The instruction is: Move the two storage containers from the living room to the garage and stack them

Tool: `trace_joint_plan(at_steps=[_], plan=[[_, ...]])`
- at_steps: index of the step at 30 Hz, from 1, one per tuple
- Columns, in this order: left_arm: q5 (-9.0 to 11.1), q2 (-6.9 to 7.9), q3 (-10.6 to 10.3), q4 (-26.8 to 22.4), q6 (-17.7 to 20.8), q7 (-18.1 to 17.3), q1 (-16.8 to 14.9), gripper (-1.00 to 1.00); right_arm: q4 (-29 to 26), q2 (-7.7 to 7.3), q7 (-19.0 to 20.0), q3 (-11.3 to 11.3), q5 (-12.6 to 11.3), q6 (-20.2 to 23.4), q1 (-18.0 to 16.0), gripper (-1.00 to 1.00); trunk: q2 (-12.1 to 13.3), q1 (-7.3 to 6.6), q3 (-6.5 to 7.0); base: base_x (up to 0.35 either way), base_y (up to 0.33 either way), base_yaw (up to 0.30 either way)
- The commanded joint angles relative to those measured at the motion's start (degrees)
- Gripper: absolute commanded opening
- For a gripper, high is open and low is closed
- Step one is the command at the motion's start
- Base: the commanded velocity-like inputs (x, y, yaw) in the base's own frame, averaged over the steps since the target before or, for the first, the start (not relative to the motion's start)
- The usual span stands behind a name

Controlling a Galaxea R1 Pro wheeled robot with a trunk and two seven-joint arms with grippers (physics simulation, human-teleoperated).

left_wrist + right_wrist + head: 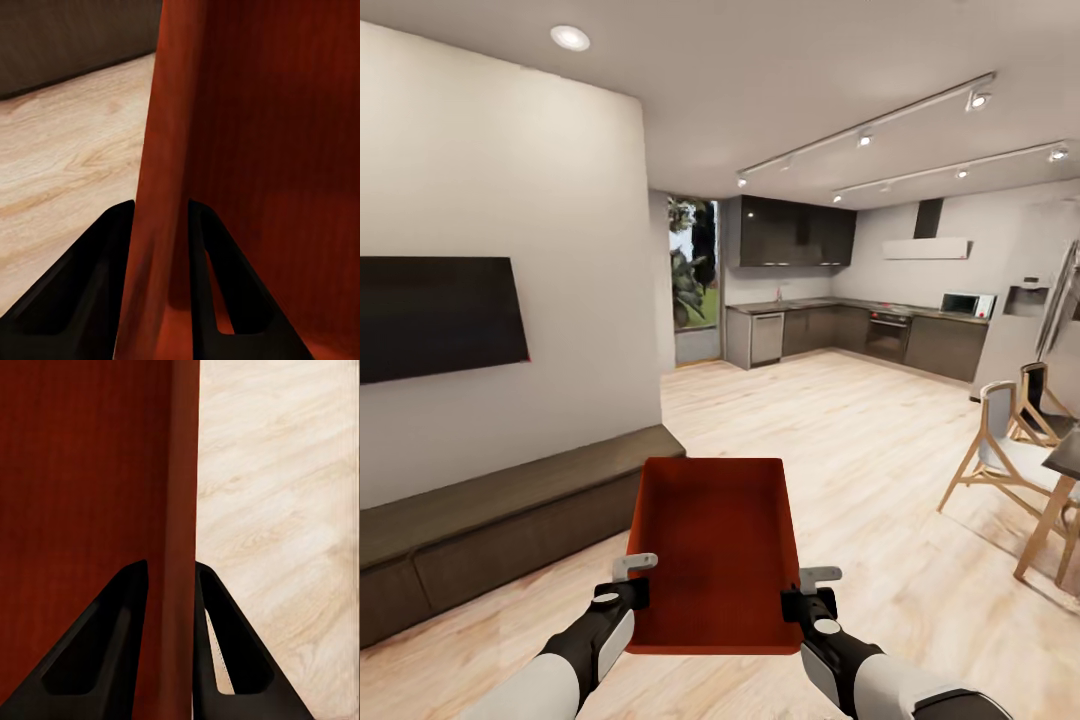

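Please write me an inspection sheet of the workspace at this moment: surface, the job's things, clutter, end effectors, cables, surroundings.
Surface: light wood plank floor.
Job's things: one orange-red bin, open-topped, empty, carried in front of the robot above the floor.
Clutter: nothing seen.
End effectors: left end effector pinches the bin's left wall; right end effector pinches its right wall. In each wrist view the wall sits between both fingers.
Cables: nothing seen.
Surroundings: low cabinet and wall screen to the left, kitchen ahead, chairs at a table to the right.
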Motion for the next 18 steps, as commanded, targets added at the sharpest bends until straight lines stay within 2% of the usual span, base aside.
trace_joint_plan(at_steps=[1,12,18], plan=[[0.75,0.05,-0.78,-0.19,0.31,0.24,-0.01,-1.0,0.21,-0.02,-0.2,0.4,-1.31,-0.35,-0.07,-1.0,-0.07,0.01,-0.09,0.0,0.0,-0.283],[0.75,0.17,-0.85,0.37,0.14,-0.55,-0.01,-1.0,0.27,0.0,-0.19,0.34,-1.4,-0.36,-0.05,-1.0,-0.07,0.01,-0.09,0.0,0.0,-0.283],[0.84,0.17,-0.79,1.01,-1.47,-1.09,-0.01,-1.0,0.27,-0.02,-0.19,0.33,-1.46,-0.36,-0.08,-1.0,-0.07,0.01,-0.09,0.0,0.0,-0.283]])
